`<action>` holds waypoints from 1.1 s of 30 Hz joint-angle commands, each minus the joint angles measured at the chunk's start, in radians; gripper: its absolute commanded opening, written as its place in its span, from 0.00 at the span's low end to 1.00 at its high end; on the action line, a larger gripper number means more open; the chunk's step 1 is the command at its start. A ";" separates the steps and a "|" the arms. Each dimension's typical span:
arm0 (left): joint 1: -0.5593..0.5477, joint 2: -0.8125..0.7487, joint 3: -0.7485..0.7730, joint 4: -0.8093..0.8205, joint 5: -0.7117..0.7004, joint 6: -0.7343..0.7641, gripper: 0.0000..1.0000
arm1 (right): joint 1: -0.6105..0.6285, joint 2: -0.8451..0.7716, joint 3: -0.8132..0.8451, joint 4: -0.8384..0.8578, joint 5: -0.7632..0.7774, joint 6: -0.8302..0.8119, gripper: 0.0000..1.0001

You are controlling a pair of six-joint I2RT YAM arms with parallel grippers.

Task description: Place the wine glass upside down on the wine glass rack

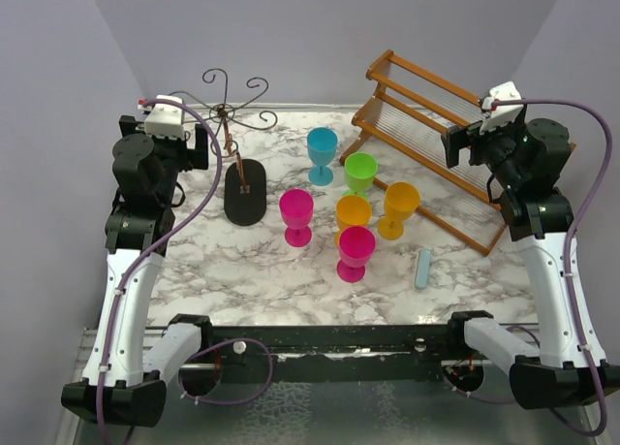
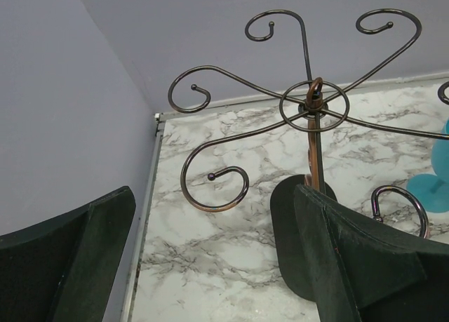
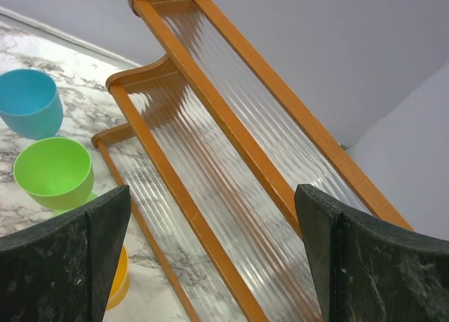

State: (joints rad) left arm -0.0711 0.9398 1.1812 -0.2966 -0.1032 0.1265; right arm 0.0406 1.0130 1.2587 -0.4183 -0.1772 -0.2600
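Your left tool [image 1: 203,146], wide and empty like your right tool [image 1: 451,146], is nearer the rack [image 1: 232,144] and the upright pink glass [image 1: 296,212] beside its base.

No writing, label, brand mark, number or sign can be read in any of the three views.
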 commanded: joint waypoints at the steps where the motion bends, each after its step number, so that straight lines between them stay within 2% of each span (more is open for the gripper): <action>1: 0.010 0.003 0.022 0.000 0.113 0.022 0.99 | 0.008 0.002 0.037 -0.021 -0.109 -0.049 0.99; 9: 0.010 0.023 0.080 -0.053 0.200 0.016 0.99 | 0.010 0.051 0.062 -0.120 -0.363 -0.127 0.99; 13: 0.011 0.041 0.124 -0.093 0.243 0.018 0.99 | 0.010 0.088 0.050 -0.145 -0.422 -0.148 0.99; 19: 0.011 0.073 0.157 -0.133 0.322 0.034 0.99 | 0.012 0.139 0.022 -0.166 -0.416 -0.169 1.00; 29: 0.011 0.129 0.255 -0.207 0.330 0.100 0.99 | 0.026 0.161 -0.067 -0.210 -0.362 -0.220 1.00; 33: 0.011 0.147 0.269 -0.229 0.327 0.137 0.99 | 0.039 0.173 -0.096 -0.216 -0.309 -0.230 0.95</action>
State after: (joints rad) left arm -0.0654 1.0740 1.4174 -0.4961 0.1974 0.2115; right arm 0.0643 1.1751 1.1877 -0.6109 -0.5457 -0.4644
